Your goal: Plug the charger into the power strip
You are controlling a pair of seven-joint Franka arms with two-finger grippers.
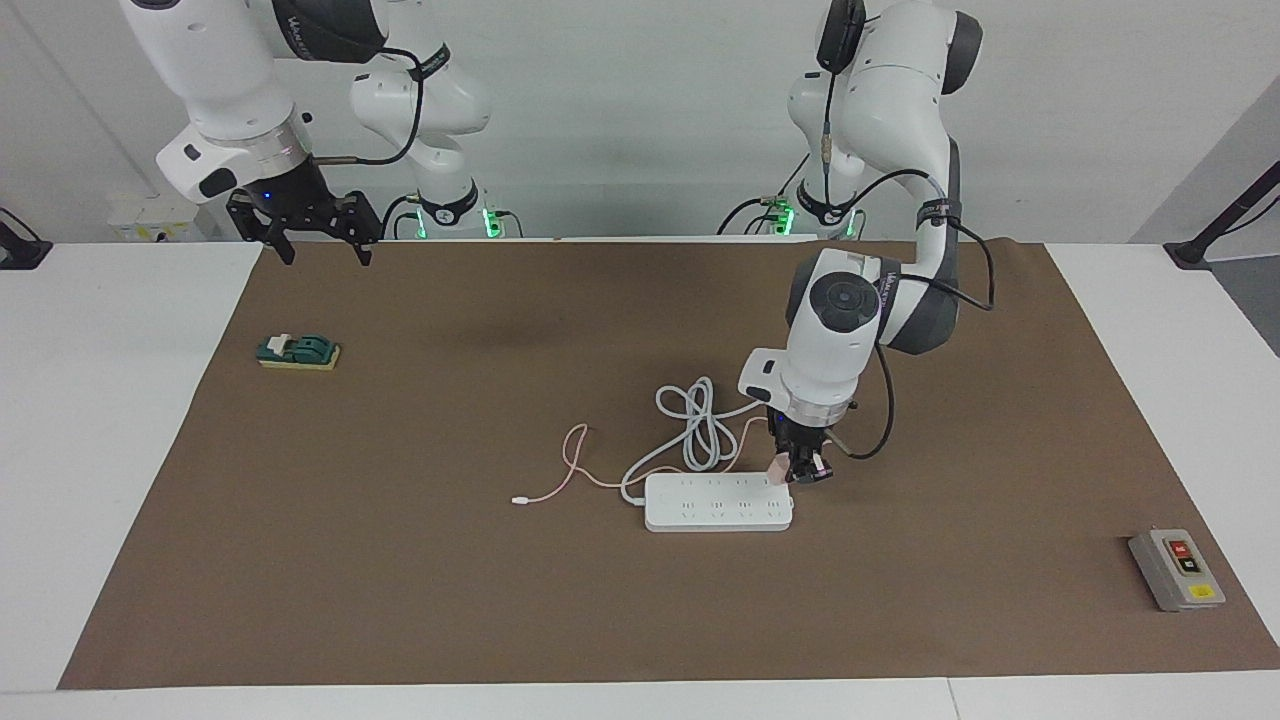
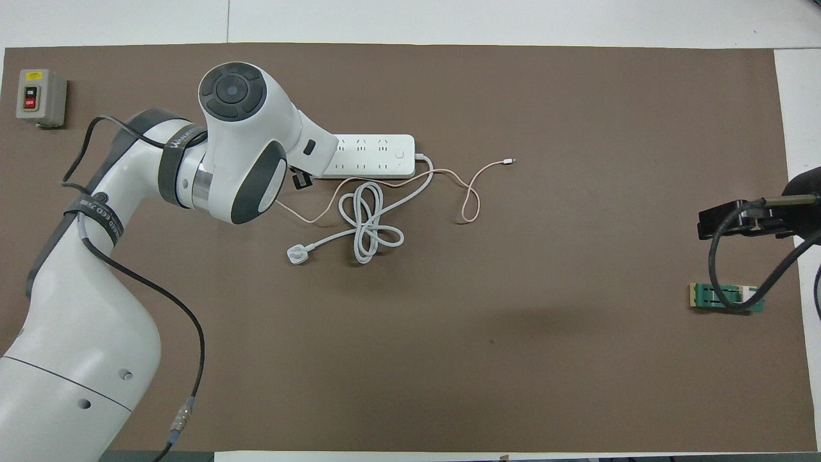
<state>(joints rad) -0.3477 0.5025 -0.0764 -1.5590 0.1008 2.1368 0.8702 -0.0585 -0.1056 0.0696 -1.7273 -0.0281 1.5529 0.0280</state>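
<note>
Left gripper: the left gripper (image 1: 800,470) is pointing straight down and squeezing the charger (image 1: 775,466) between its black fingers. It is hanging just over the end of the power strip (image 1: 718,502) that lies toward the left arm's end of the table.
Charger: it is sitting in the left gripper as a small pale-pink cube with smooth sides. In the overhead view the arm is hiding it.
Charger cable: the thin pink cable (image 2: 449,183) is lying on the mat in soft wiggles beside the power strip, and it is ending in a tiny white tip (image 2: 509,160).
Power strip: it is lying flat on the mat, a smooth white plastic bar (image 2: 378,156) with round corners and two rows of little sockets.
White cord: the thick white cord (image 2: 369,221) is looping into a loose knot shape, nearer to the robots than the power strip, and it is ending in a chunky white plug (image 2: 297,255).
Right gripper: the right gripper (image 1: 318,242) is waiting up in the air with its two black fingers spread wide apart and nothing in them. It is hanging over the mat's edge at the right arm's end.
Green block: a small flat green block with a pale yellow base (image 1: 298,352) is resting on the mat toward the right arm's end.
Button box: a grey box (image 1: 1177,569) with red and yellow buttons is sitting toward the left arm's end.
Mat: a big flat brown mat (image 1: 450,580) is covering the white table (image 1: 100,450).
</note>
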